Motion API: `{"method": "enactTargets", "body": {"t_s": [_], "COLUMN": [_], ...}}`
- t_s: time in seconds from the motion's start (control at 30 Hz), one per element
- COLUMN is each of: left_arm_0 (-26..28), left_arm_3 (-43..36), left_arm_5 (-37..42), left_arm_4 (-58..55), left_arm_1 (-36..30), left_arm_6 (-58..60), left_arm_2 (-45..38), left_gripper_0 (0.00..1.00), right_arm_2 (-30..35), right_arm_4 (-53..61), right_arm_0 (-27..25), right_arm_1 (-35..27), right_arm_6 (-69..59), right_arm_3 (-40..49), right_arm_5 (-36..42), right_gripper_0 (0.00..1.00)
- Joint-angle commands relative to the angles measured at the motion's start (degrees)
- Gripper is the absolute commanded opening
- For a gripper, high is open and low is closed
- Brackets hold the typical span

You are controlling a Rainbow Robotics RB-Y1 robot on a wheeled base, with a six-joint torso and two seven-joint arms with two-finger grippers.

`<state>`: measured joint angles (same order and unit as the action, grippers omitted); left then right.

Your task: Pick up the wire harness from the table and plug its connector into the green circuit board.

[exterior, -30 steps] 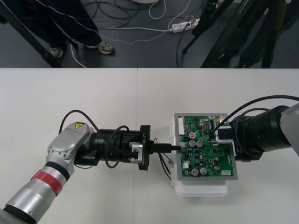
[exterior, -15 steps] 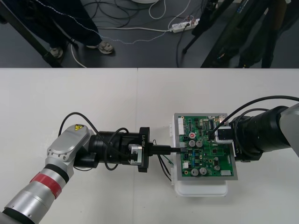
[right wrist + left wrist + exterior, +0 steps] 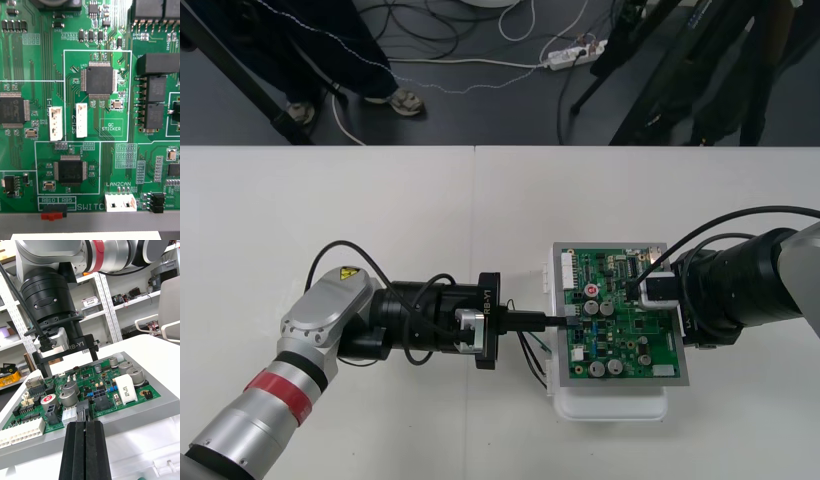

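The left gripper (image 3: 555, 318), pinched tight on the plug (image 3: 82, 413) at the board's (image 3: 650, 335) 9 o'clock edge, should press level and straight toward 3 o'clock, where the right gripper (image 3: 656, 289) sits.

Plain light table (image 3: 330, 200), dark floor (image 3: 480, 115) beyond its far edge (loose cables (image 3: 470, 63), a white power strip (image 3: 572, 55))
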<state>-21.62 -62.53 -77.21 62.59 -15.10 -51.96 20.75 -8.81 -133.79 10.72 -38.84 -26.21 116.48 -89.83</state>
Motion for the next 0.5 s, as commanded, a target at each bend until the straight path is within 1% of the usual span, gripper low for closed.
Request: {"method": "enactTargets", "body": {"t_s": [0.03,0.5], "left_arm_0": [0.6,0.5], "left_arm_3": [-2.1,-2.1], "left_arm_5": [1.7,2.1], "left_arm_4": [-0.4,-0.3], "left_arm_1": [-1.1,-0.5], "left_arm_6": [-1.8,-1.7], "left_arm_2": [1.3,1.3], "left_gripper_0": [0.00,0.00], "right_arm_2": [-1.0,-1.0], "right_arm_4": [0.4,0.5], "right_arm_0": [-0.6,-0.6], "right_arm_1": [0.4,0.4], "right_arm_6": [1.7,1.9], "right_arm_3": [1.2,1.2], "right_arm_5": [-0.2,-0.2], "right_gripper_0": [1.00,1.00]}}
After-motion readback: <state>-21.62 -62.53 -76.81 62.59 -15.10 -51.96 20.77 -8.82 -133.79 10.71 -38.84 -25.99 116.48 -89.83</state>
